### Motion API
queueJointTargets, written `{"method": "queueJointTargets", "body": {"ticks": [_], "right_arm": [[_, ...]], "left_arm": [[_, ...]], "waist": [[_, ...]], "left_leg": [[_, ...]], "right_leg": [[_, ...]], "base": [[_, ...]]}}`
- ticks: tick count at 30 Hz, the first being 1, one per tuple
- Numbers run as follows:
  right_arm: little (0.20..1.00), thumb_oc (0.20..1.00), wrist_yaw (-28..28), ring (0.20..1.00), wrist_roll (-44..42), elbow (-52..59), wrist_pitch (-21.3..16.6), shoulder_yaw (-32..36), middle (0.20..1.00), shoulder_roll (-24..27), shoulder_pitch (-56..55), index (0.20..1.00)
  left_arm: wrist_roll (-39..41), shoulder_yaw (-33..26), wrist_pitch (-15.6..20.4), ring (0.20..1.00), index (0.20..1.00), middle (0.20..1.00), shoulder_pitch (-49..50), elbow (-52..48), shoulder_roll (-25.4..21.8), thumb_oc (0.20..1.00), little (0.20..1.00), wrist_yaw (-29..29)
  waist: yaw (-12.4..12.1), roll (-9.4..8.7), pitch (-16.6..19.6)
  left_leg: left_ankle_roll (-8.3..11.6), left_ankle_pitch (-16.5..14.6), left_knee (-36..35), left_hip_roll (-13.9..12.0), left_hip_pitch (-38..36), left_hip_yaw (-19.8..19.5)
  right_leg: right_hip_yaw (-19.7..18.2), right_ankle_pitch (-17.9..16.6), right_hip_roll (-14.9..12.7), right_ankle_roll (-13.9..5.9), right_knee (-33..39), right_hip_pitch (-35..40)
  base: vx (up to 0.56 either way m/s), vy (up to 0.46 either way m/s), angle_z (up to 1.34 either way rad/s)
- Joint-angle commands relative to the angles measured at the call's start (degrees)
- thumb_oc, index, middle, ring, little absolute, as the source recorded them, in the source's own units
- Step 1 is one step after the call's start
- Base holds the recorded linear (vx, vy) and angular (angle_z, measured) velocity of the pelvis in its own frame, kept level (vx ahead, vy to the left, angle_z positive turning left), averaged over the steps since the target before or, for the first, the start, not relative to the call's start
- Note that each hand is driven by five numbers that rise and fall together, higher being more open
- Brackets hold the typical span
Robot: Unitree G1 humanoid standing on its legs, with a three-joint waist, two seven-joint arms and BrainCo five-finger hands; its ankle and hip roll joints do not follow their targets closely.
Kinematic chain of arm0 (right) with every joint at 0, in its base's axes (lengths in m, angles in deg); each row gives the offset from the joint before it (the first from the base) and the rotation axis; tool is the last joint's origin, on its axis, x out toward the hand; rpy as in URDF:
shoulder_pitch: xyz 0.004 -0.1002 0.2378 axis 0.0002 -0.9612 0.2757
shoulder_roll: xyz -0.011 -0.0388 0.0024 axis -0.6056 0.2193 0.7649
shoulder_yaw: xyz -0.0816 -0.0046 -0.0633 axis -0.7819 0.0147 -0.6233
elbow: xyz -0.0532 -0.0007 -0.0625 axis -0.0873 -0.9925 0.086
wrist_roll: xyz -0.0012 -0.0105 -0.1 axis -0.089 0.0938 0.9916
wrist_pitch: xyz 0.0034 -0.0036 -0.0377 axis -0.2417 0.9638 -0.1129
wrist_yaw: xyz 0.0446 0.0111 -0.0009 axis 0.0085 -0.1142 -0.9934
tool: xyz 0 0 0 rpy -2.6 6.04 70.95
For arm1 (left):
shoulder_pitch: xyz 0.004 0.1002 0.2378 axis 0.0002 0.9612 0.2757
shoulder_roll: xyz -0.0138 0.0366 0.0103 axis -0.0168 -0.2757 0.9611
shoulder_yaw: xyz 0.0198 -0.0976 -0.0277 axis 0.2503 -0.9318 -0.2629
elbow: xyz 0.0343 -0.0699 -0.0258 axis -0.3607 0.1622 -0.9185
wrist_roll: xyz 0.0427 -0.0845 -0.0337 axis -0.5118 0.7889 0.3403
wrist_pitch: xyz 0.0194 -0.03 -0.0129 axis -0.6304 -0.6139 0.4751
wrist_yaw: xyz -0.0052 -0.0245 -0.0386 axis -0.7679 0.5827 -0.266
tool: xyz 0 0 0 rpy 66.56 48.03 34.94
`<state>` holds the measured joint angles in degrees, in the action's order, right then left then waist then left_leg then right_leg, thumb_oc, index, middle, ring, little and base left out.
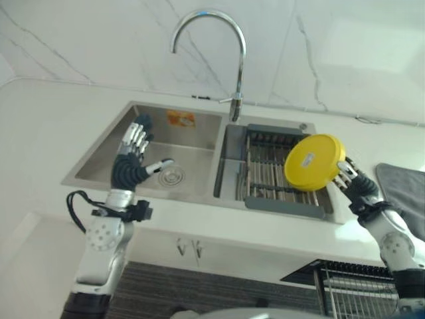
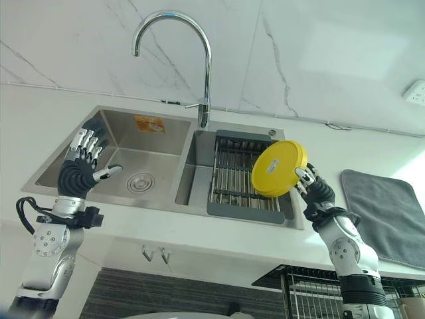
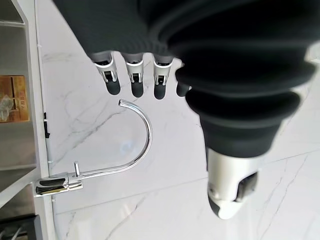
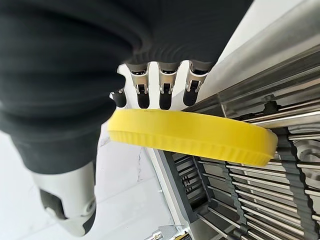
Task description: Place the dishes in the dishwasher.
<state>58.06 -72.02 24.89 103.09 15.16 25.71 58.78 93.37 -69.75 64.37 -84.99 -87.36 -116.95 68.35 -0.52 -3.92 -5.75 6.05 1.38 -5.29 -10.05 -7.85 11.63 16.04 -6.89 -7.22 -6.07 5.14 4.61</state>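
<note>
A round yellow plate [image 1: 313, 161] stands tilted on its edge in the right basin, in the dark drying rack [image 1: 262, 174]. My right hand [image 1: 355, 181] is open at its right rim. The right wrist view shows the fingers [image 4: 150, 90] behind the plate [image 4: 200, 135] and the thumb in front. My left hand [image 1: 131, 159] hovers open over the left basin of the steel sink [image 1: 99, 154], holding nothing; its straight fingers [image 3: 135, 80] point toward the wall.
A tall curved faucet [image 1: 226, 40] rises behind the divider between the basins. A grey mat [image 2: 385, 206] lies on the counter to the right. A wire dishwasher rack [image 2: 312, 292] shows below the counter edge at the lower right.
</note>
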Motion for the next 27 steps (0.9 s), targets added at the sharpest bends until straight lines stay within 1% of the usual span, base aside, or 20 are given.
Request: {"method": "queueJointTargets", "body": {"ticks": [1,5,9,27], "right_arm": [[1.0,1.0,-0.38,1.0,-2.63,-0.26,-2.26,1.63,1.0,2.76,6.09,1.0],[1.0,1.0,-0.01,1.0,-3.19,-0.72,-2.06,1.56,1.0,2.63,6.47,1.0],[1.0,1.0,-0.82,1.0,-3.85,-1.78,-2.16,1.53,1.0,2.47,6.46,1.0],[1.0,1.0,-0.46,1.0,-1.98,-5.88,-1.23,-0.22,1.0,4.94,9.77,1.0]], "left_arm": [[-0.02,-1.18,1.77,1.0,1.0,1.0,-2.32,-0.23,-2.89,1.0,1.0,0.29],[-0.03,-0.99,1.34,1.0,1.0,1.0,-2.7,-0.17,-2.99,1.0,1.0,0.33],[-0.02,-1.0,1.44,1.0,1.0,1.0,-2.59,-0.04,-2.94,1.0,1.0,0.68],[0.09,-0.26,0.01,1.0,1.0,1.0,-2.93,-0.32,-3.42,1.0,1.0,0.28]], "waist": [[-0.68,0.11,0.18],[-0.71,0.13,0.12],[-0.83,0.17,0.08],[-1.99,0.16,0.04]], "left_leg": [[-1.63,-2.9,0.29,-0.09,-0.97,1.45],[-1.63,-2.92,0.29,-0.07,-0.99,1.45],[-1.63,-2.95,0.29,-0.07,-1.02,1.47],[-1.51,-2.87,0.29,-0.04,-0.85,0.87]], "right_leg": [[-3.31,5.78,-0.48,-1.81,-0.14,3.79],[-3.33,5.76,-0.47,-1.82,-0.14,3.82],[-3.24,5.78,-0.52,-1.84,-0.14,3.88],[-2.61,5.98,-0.53,-1.71,-0.14,4.27]], "base": [[0.0,0.0,0.0],[0.0,0.0,0.0],[0.0,0.0,0.0],[0.0,0.0,0.0]]}}
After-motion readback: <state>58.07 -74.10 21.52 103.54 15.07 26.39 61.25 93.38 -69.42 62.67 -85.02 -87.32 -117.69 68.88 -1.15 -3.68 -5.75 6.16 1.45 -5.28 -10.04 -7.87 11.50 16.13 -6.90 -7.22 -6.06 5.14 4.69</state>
